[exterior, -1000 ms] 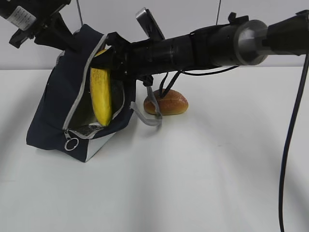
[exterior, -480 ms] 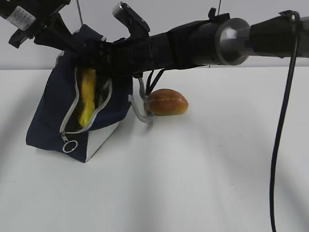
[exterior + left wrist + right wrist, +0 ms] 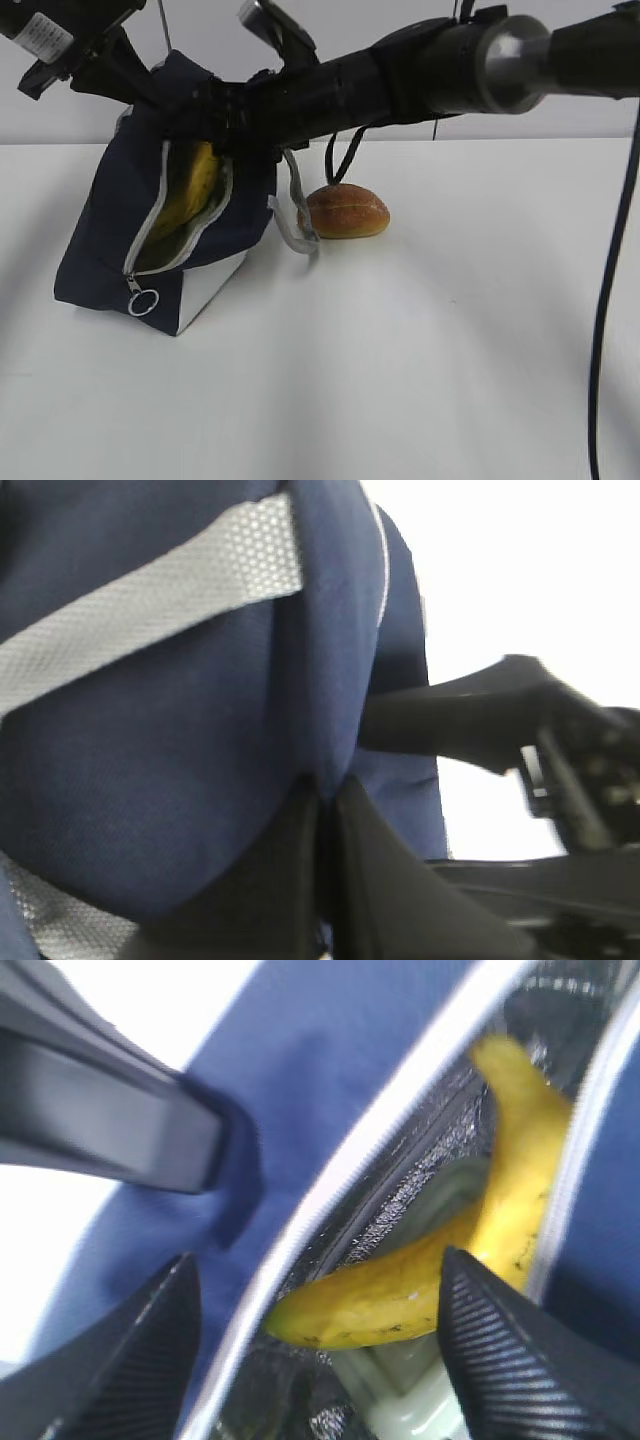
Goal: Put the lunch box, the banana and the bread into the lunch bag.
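Observation:
The navy lunch bag (image 3: pixel 105 240) stands tilted at the left with its grey zipper open. My left gripper (image 3: pixel 325 792) is shut on the bag's fabric at the top and holds it up; it also shows in the exterior view (image 3: pixel 135 85). The banana (image 3: pixel 195 185) lies inside the bag, leaning against the opening. In the right wrist view the banana (image 3: pixel 480 1250) rests over the sage-green lunch box (image 3: pixel 420 1405) inside the bag. My right gripper (image 3: pixel 318 1270) is open just above the opening, its fingers wide on either side of the banana and off it. The bread (image 3: pixel 346 212) lies on the table right of the bag.
A grey strap handle (image 3: pixel 297 215) hangs from the bag toward the bread. The metal zipper ring (image 3: pixel 141 302) hangs at the bag's front lower corner. My right arm (image 3: pixel 450 75) stretches across above the bread. The white table (image 3: pixel 420 350) spreads to the front and right.
The banana went from upright in my right gripper at the opening to lying loose inside the bag. My right gripper has let go of it and drawn back slightly.

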### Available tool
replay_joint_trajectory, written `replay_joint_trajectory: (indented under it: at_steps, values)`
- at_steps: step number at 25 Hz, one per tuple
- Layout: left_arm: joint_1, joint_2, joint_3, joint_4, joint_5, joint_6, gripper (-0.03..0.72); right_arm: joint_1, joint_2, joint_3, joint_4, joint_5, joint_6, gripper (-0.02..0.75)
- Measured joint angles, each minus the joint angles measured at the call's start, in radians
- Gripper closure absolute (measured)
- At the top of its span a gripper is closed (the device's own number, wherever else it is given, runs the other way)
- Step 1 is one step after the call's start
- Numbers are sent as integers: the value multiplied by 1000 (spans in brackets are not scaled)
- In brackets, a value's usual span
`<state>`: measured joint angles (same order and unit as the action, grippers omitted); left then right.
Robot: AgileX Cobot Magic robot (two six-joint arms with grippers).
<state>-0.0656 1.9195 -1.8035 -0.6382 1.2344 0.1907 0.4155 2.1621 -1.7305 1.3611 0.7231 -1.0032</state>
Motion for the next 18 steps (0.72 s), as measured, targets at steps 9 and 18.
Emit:
replay_joint_trajectory:
  at_steps: [9, 18]
  values:
    - [0, 0, 0, 1, 0, 0, 687, -117, -157, -5, -321, 129, 35, 191]
    - [0, 0, 0, 1, 0, 0, 687, -134, -179, -11, -891, 276, 103, 190]
